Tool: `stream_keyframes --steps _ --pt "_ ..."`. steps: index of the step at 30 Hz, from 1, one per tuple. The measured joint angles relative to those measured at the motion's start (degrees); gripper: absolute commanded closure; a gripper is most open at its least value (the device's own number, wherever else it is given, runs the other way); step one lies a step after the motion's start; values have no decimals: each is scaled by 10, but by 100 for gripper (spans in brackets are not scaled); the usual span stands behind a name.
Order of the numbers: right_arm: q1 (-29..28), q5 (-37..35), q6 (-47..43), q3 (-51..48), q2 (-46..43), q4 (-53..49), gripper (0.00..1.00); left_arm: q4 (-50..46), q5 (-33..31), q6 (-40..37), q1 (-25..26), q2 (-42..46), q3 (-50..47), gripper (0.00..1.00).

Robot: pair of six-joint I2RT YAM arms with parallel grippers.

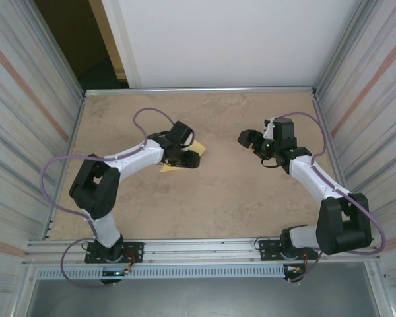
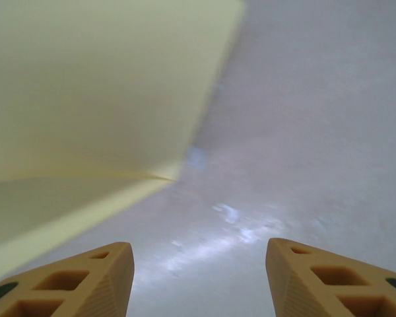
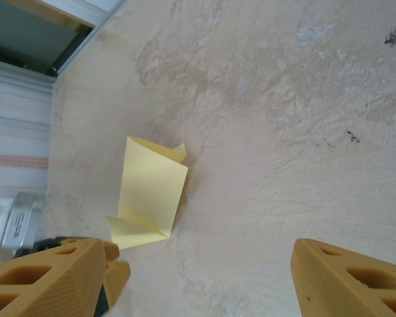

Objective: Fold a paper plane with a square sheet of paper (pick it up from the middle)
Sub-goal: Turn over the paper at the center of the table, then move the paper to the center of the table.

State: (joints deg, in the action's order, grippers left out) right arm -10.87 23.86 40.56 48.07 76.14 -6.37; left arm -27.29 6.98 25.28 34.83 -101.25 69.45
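I note the folded sheet of paper (image 3: 150, 191) lying on the worktop (image 3: 284, 132). The left gripper (image 2: 198, 264) is just beside it, spread, holding nothing; the right gripper (image 3: 204, 277), well apart, is spread too.

The light is bright and soft all over, the table (image 2: 317, 132) has a white shiny spot in the left wrist view, and the yellow paper (image 2: 99, 86) there is so close that it looks blurry.
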Motion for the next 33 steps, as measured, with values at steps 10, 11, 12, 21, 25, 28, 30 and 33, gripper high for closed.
stream_keyframes --steps 10,11,12,21,25,28,30,33 --pt "-14 2 12 0 37 7 29 108 66 38 -96 -22 -49 43" --pt "-18 2 12 0 41 7 29 116 72 43 -99 -28 -53 43" --pt "-22 2 12 0 43 7 29 122 76 47 -100 -35 -56 44" --pt "-69 4 42 0 83 20 30 195 130 104 -119 -48 -91 44" --pt "-90 4 90 0 105 31 31 254 169 161 -118 -47 -119 47" --pt "-112 1 134 0 123 40 34 278 182 210 -94 -47 -132 51" --pt "-129 -2 162 -3 129 47 35 290 186 244 -70 -47 -139 54" --pt "-151 -7 199 -15 131 52 39 306 185 296 -34 -47 -148 56"
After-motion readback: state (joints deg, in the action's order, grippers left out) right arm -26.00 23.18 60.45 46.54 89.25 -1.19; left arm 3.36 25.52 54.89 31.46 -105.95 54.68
